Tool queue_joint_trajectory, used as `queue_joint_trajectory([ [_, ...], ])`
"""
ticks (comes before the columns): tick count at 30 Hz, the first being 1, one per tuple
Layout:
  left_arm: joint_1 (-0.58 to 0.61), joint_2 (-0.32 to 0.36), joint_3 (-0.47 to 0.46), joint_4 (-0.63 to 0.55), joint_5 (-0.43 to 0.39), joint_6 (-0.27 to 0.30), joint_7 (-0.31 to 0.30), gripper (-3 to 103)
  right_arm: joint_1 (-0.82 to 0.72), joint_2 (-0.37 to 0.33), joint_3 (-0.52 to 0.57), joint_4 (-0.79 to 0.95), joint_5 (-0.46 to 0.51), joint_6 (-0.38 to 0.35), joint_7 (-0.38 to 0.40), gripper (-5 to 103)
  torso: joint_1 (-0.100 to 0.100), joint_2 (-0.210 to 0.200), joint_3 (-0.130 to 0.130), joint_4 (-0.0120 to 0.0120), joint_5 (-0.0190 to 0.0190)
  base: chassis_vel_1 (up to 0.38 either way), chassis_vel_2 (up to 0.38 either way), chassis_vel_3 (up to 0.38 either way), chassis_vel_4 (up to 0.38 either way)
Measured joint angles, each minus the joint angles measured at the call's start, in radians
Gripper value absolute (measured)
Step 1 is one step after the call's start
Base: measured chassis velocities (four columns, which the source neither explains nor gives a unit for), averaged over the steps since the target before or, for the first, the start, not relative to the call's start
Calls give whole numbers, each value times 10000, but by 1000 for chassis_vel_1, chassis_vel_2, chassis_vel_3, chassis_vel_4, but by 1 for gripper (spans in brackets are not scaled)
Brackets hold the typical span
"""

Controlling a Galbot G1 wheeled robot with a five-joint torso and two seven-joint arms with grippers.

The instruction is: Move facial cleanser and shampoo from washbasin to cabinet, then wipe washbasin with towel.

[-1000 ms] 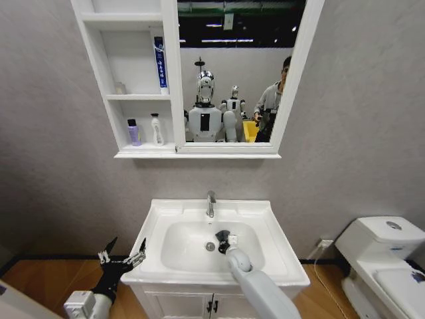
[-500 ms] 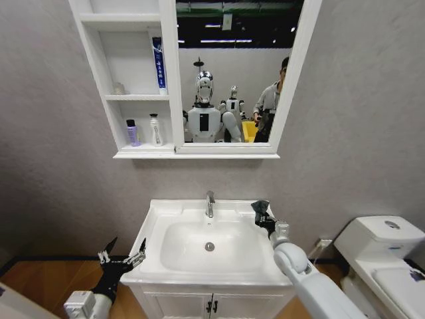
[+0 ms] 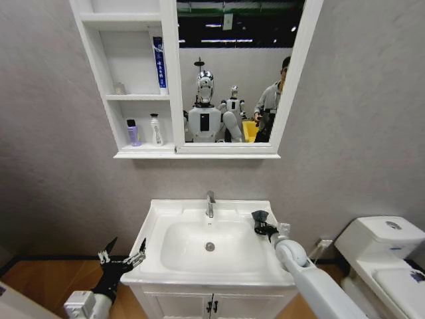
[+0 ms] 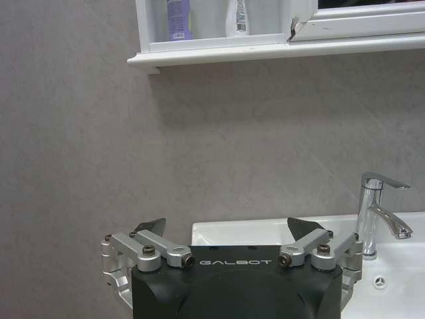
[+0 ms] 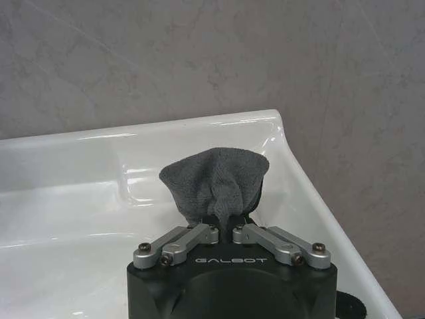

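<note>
The white washbasin (image 3: 159, 211) lies below me, with a chrome faucet (image 3: 210, 203) at its back. My right gripper (image 3: 263, 226) rests over the basin's back right rim, shut on the dark grey towel (image 3: 258, 216). In the right wrist view the towel (image 5: 216, 181) bunches out of the right gripper (image 5: 226, 230) against the rim (image 5: 199, 129). My left gripper (image 3: 123, 256) hangs open and empty beside the basin's left front corner. On the cabinet (image 3: 106, 80), a purple bottle (image 3: 133, 133) and a white bottle (image 3: 157, 129) stand in the lowest compartment. A blue and white tube (image 3: 159, 63) stands above them.
A white toilet (image 3: 382, 242) stands to the right of the basin. The cabinet's mirror (image 3: 232, 73) reflects robots and a person in the room behind. A grey wall rises behind the basin. In the left wrist view, the left gripper (image 4: 227, 229) faces the faucet (image 4: 378, 212) and the shelf bottles (image 4: 177, 10).
My right gripper has carried the towel from the middle of the bowl up to the back right rim, then sunk slightly onto it. The left arm has not moved.
</note>
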Motion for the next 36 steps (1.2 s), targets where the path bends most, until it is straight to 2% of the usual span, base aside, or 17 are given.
queue_joint_trajectory([
  [1,0,0,0,0,0,0,0,100,0,0,0,0,0,0,0,2,0,0,0,0,0,0,0,0,0],
  [3,0,0,0,0,0,-1,0,100,102,-97,2,-167,-41,-12,-249,10,0,0,0,1,-1,0,0,0,0],
  [4,0,0,0,0,0,-1,0,100,102,-97,2,-167,-41,-12,-249,10,0,0,0,1,-1,0,0,0,0],
  [6,0,0,0,0,0,-1,0,100,108,-181,3,-198,-32,-14,-480,21,0,0,0,1,0,0,0,0,0],
  [9,0,0,0,0,0,0,0,100,93,-206,3,-204,-66,2,-559,27,0,0,0,1,-1,0,0,0,0],
  [10,0,1,0,0,0,0,0,100,74,-210,4,-212,-129,58,-624,37,0,1,0,0,0,0,0,0,0],
  [11,0,0,0,0,0,0,0,100,60,-209,19,-214,-208,121,-667,42,0,0,0,1,0,0,0,0,0],
  [12,0,0,0,0,0,0,0,100,60,-209,19,-214,-208,121,-667,42,0,0,0,1,0,0,0,0,0],
  [14,0,0,0,0,0,-1,0,100,11,-209,50,-211,-582,210,-718,54,0,0,0,2,0,0,0,0,0],
  [16,0,0,0,0,0,0,0,100,-24,-210,99,-201,-872,240,-764,54,0,0,0,1,0,0,0,0,0],
  [17,0,0,0,0,0,-1,0,100,-66,-247,157,-174,-1181,361,-948,65,0,0,0,0,0,0,0,0,0],
  [20,0,0,0,0,0,-1,0,100,-93,-329,169,-153,-1313,457,-1163,70,0,1,0,0,-1,0,0,0,0],
  [24,0,0,0,0,0,-1,0,100,-64,-255,115,-195,-1440,694,-1254,91,0,0,0,1,0,0,0,0,0],
  [26,0,0,0,0,0,0,0,100,-118,-209,149,-131,-1546,842,-1245,96,0,0,1,3,0,0,0,0,0],
  [30,0,0,0,0,0,0,0,100,-615,-96,534,602,-2053,1360,-1025,100,1,0,0,3,-1,0,0,0,0],
  [33,0,0,0,0,0,0,0,100,-2140,-54,1313,2128,-3094,2328,-950,100,0,1,-1,2,0,0,0,0,0],
  [36,0,0,0,0,0,0,0,100,-2927,34,1790,2783,-3437,2584,-935,100,0,1,-1,-1,0,0,0,0,0],
])
